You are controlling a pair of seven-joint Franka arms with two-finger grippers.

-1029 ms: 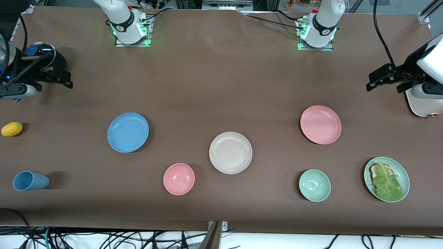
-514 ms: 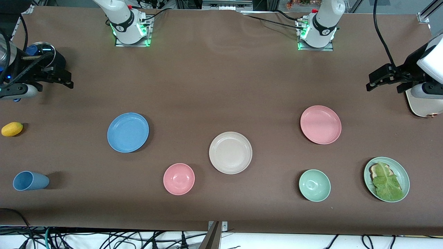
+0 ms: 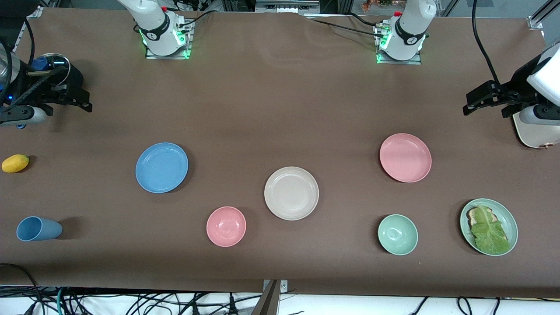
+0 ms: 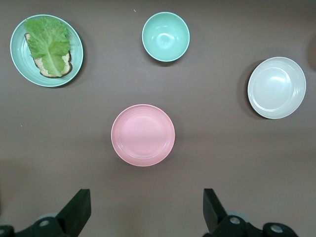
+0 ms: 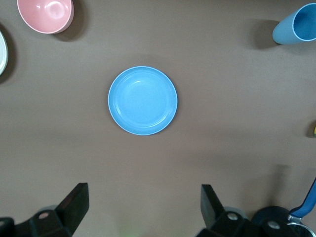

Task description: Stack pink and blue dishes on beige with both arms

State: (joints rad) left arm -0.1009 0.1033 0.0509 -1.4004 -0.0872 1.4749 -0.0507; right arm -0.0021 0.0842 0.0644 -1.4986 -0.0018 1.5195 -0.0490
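Plates all separate on the table (image 3: 271,109), nothing stacked: beige plate (image 3: 291,193) mid-table, blue plate (image 3: 162,167) at its 10 o'clock toward the right arm's end, pink plate (image 3: 405,157) at its 2 o'clock toward the left arm's end. Left gripper (image 4: 147,210) over bare table near the pink plate, fingers wide apart, empty. Right gripper (image 5: 144,207) same near the blue plate, spread and empty.
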